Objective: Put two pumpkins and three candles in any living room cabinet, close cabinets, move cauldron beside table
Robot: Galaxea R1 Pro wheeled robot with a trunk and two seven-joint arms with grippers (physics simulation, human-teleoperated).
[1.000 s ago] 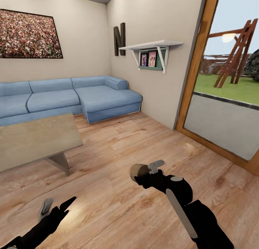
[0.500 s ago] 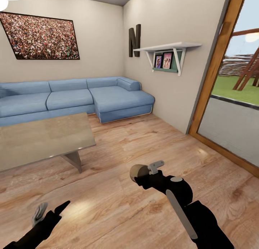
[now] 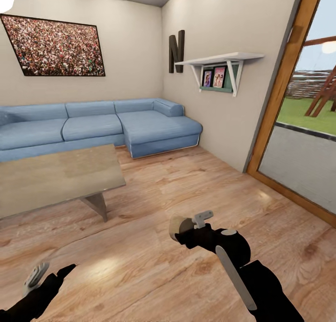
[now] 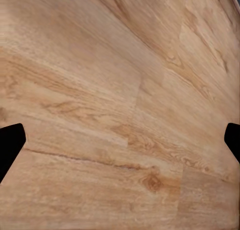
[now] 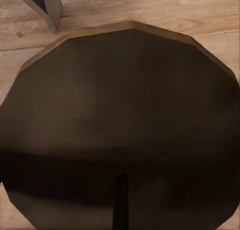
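Observation:
My right gripper is shut on a stubby tan candle and carries it low over the wooden floor, right of the table. Seen from the right wrist, the candle is a dark, many-sided end face right in front of the camera. My left gripper hangs at the lower left, open, with nothing between its fingers. From the left wrist, its fingertips stand wide apart above bare floorboards. The pumpkins, the other candles, the cabinet and the cauldron are out of view.
A low wooden coffee table stands at the left, one of its legs close to the candle. A blue corner sofa lines the back wall. At the right are a white wall shelf and a glazed door.
The camera has swung a little, shifting the room rightward in the picture. My left gripper has dropped lower and further left. The right gripper still holds the candle.

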